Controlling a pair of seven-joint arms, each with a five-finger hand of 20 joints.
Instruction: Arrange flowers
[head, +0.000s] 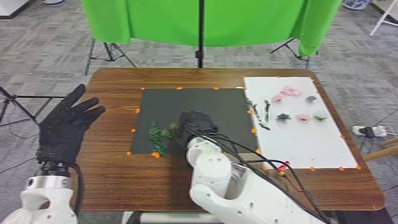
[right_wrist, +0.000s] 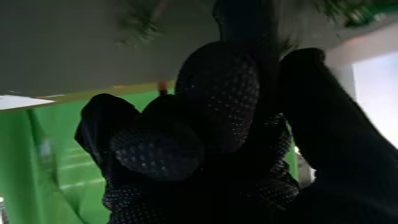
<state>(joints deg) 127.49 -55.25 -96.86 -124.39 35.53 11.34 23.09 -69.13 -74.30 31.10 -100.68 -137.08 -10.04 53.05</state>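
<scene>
Green foliage (head: 156, 135), just beside right hand (head: 196, 121)

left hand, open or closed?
Open: in the head view, the left hand has its fingers extended, with visible gaps between them, not curled in.

The left arm (head: 49, 196) and right arm (head: 213, 169) are white, with rounded shells; black cables (head: 256, 170) line the right one. Both hands, left hand (head: 67, 127) and right hand (head: 197, 121), wear 2 black gloves (the right's has pale dots).

Free room beyond obstructing green sprigs (head: 158, 137)
</scene>
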